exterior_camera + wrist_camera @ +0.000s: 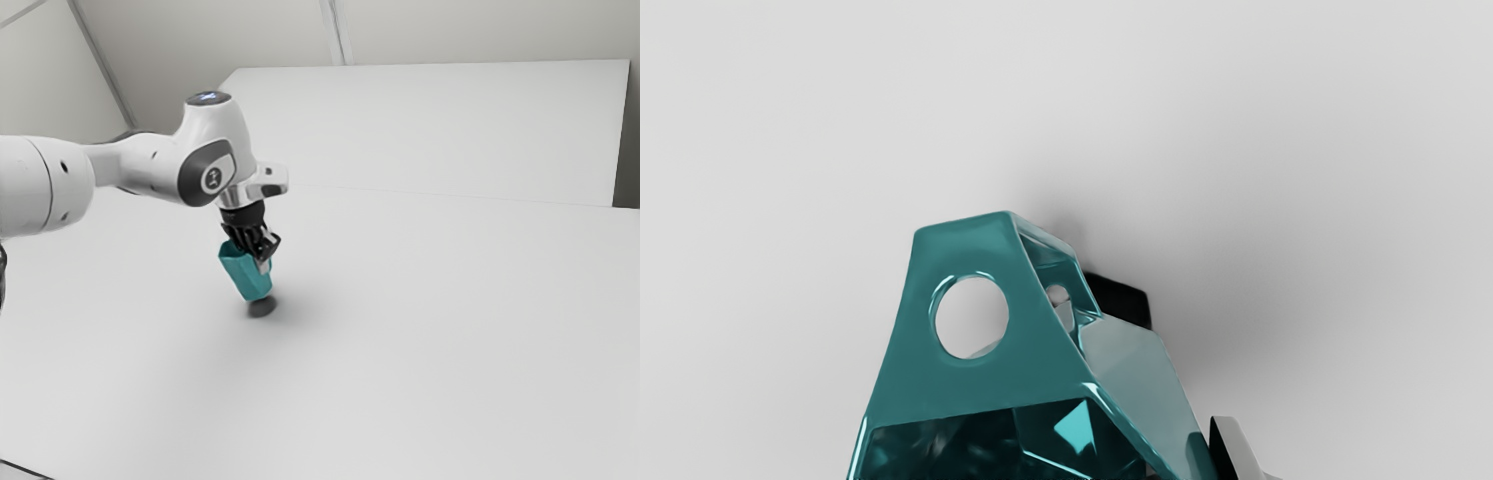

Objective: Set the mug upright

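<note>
pt. of mug [246, 277] hid behind gripper [263, 250]; wrist view's btm. edge crops mug; arm [25, 185] cut at ext. view's left.

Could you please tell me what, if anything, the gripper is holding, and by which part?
The teal mug, by its side wall near the rim.

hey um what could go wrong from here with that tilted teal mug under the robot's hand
The mug leans well off vertical, so setting it down at this angle could land it on the edge of its base and tip it over. The hand is right up against it, near the open end, so pulling away carelessly might drag or topple it.
</note>
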Action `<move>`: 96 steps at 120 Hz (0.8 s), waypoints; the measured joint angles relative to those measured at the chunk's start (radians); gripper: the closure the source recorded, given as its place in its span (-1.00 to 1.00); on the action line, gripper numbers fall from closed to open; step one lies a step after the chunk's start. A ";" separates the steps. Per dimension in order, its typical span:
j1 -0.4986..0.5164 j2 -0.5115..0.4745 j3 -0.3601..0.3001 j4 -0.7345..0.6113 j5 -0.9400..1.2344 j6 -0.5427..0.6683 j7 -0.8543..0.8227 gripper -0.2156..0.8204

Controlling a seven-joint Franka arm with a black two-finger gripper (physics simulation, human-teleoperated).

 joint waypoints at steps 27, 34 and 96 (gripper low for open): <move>0.000 0.061 0.000 -0.006 0.013 0.044 -0.024 0.91; 0.000 0.066 0.000 -0.010 0.015 0.051 -0.029 0.91; -0.012 -0.110 -0.008 -0.024 -0.048 0.024 -0.035 -0.41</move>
